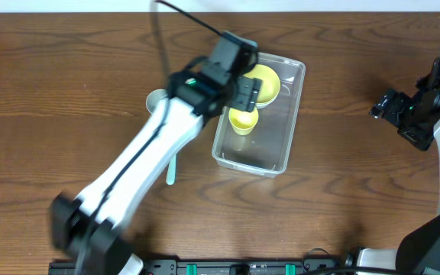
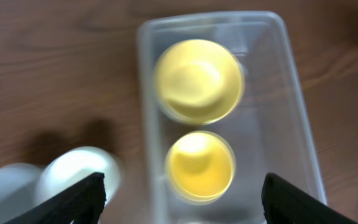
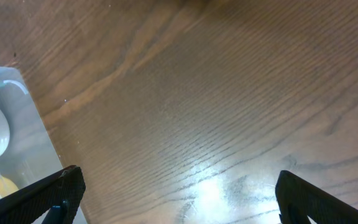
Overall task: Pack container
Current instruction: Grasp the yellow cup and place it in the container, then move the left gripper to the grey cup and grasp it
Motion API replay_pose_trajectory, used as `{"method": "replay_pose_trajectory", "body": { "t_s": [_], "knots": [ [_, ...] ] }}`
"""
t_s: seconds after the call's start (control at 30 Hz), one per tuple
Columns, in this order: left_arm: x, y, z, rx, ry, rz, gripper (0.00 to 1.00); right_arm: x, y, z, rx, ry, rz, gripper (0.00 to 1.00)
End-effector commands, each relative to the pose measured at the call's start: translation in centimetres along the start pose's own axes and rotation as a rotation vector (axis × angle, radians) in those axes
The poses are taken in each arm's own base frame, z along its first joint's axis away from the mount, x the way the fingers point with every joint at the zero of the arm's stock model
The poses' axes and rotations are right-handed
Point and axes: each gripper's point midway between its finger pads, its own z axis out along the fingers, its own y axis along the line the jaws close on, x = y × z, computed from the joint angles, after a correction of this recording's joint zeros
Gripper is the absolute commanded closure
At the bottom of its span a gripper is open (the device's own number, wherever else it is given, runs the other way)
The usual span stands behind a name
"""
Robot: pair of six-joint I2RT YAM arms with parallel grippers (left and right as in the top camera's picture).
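The clear plastic container [image 1: 275,134] lies on the wooden table at mid-back. Inside it are a yellow bowl [image 1: 268,79] at its far end and a smaller yellow cup [image 1: 242,121] nearer the middle. My left gripper [image 1: 247,92] hovers open and empty above the container's far left part. In the blurred left wrist view the container [image 2: 291,106], the bowl [image 2: 197,81] and the cup [image 2: 201,167] lie below the open fingers [image 2: 185,208]. My right gripper [image 1: 382,107] is open and empty above bare table at the far right [image 3: 188,199].
A pale cup [image 1: 156,98] sits left of the container, partly under my left arm; the left wrist view shows two pale round cups there. A mint utensil [image 1: 171,169] lies by the container's near left corner. The container's corner shows in the right wrist view [image 3: 11,124].
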Motion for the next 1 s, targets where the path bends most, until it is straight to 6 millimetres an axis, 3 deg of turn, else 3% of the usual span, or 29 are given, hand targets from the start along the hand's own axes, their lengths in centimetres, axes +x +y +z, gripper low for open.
{"method": "replay_pose_trajectory", "body": {
  "t_s": [0.0,0.13,0.23,0.3,0.5,0.67,0.73,0.8,0.87,0.9,0.97],
  "knots": [
    [0.2,5.6,-3.6,-0.212,-0.021,-0.055,0.19,0.0,-0.2,0.0,0.005,-0.001,-0.003,0.01],
    [3.6,11.6,-3.4,-0.336,0.125,-0.140,0.19,0.0,-0.3,0.0,0.005,-0.002,-0.003,0.01],
    [6.6,16.1,-1.2,-0.404,0.227,-0.265,0.19,0.0,-0.2,0.0,0.005,-0.001,-0.003,0.01],
    [8.1,18.0,0.8,-0.375,0.292,-0.340,0.19,0.0,-0.2,0.0,0.005,-0.002,-0.003,0.01],
    [11.2,21.1,6.4,-0.211,0.404,-0.539,0.21,0.0,-0.2,0.0,0.005,-0.002,-0.003,0.01],
    [13.4,22.2,9.4,-0.178,0.470,-0.593,0.26,0.0,-0.3,0.0,0.005,-0.002,-0.003,0.01],
    [13.6,22.3,9.9,-0.178,0.476,-0.594,0.34,0.0,-0.2,0.0,0.005,-0.002,-0.003,0.01],
    [13.6,22.4,10.3,-0.178,0.471,-0.593,0.52,0.0,-0.3,0.0,0.005,-0.002,-0.003,0.01],
    [13.4,22.5,10.5,-0.178,0.458,-0.591,0.86,0.0,-0.2,0.0,0.005,-0.001,-0.003,0.01],
    [13.2,22.6,10.5,-0.178,0.451,-0.590,0.94,0.0,-0.2,0.0,0.005,-0.002,-0.004,0.01],
    [12.9,22.6,10.4,-0.179,0.446,-0.590,0.94,0.0,-0.3,0.0,0.005,-0.002,-0.003,0.01]
  ]
}}
